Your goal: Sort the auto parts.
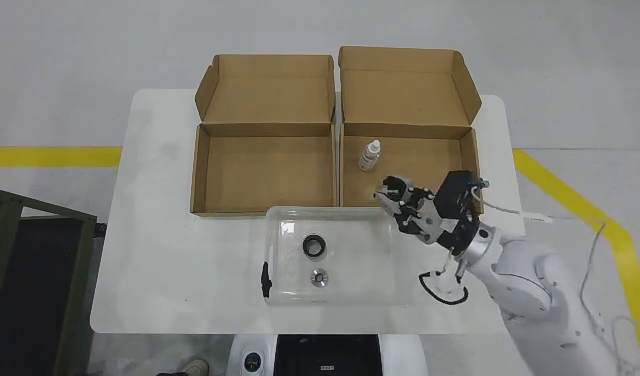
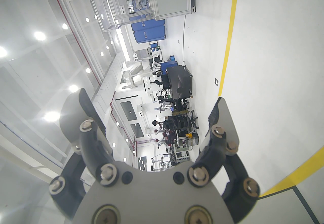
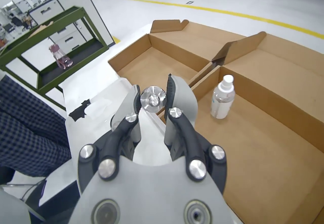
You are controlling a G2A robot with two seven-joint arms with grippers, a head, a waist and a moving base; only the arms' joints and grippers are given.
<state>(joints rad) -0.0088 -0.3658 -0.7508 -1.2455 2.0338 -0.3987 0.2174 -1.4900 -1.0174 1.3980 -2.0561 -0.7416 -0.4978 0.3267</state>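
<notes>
One metal disc [image 3: 153,101], clamped in the right gripper [image 3: 153,91], needed level carrying over a cardboard box [image 3: 253,139] wall; the left gripper [image 2: 152,96] stood open.

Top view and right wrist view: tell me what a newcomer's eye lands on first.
The right gripper, shut on a shiny round metal part, hovers where the clear tray meets the cardboard box with the upright bottle. Beside that box stands a second open box, and two more parts, a black ring and a silver piece, lie in the tray.
</notes>
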